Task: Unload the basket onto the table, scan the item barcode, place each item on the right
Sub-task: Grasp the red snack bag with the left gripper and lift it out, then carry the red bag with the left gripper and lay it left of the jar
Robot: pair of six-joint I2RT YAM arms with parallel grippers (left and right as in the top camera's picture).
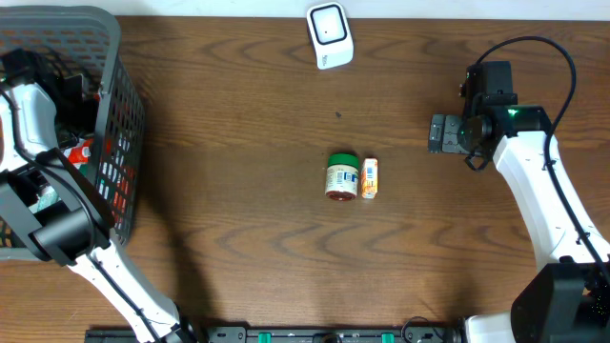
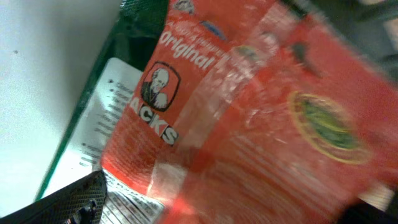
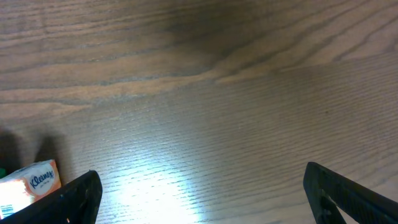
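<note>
While the left gripper [image 2: 217,208] is held spread just over the red snack bag [image 2: 249,124] in the basket [image 1: 114,57] at the table's [image 1: 238,267] left edge, nothing is gripped. Right gripper [image 3: 202,193] spread, empty. Pick step judged in hand; closing on bag needed next.

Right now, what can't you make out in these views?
Overhead: any barcode on the green-lidded jar or the orange pack beside it, too small.
Overhead: most contents of the basket, hidden by its mesh wall and the left arm.
Left wrist: small print on the red packet, blurred; its outline, cut off by the frame.
Right wrist: most of the orange pack, cut off at the lower left edge.
</note>
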